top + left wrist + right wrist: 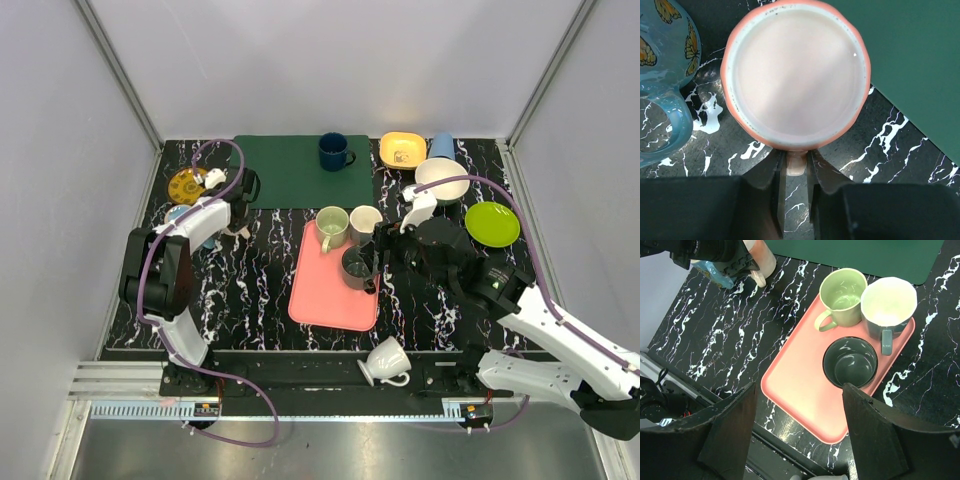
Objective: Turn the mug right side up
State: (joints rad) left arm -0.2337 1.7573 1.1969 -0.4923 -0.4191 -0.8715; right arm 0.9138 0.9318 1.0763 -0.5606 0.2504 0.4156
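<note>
A salmon-pink mug (pixel 796 75) fills the left wrist view, on the black marble table next to the green mat (pixel 920 60). A flat pale face ringed by a white band is turned up; it looks like the base. My left gripper (pixel 796 159) is shut on the mug's handle (pixel 796 167), which sits between the two fingers. The mug also shows at the top of the right wrist view (pixel 764 260). My right gripper (pixel 800 405) is open and empty, above the dark mug on the pink tray (pixel 800 385).
The pink tray (pixel 325 290) holds a green mug (pixel 332 226), a white-and-grey mug (pixel 365 222) and a dark mug (pixel 356 268). A blue butterfly mug (pixel 660 75) stands by the pink mug. A navy mug (pixel 333 152), bowls and a green plate (pixel 492 223) stand behind. A white mug (pixel 385 360) lies at the near rail.
</note>
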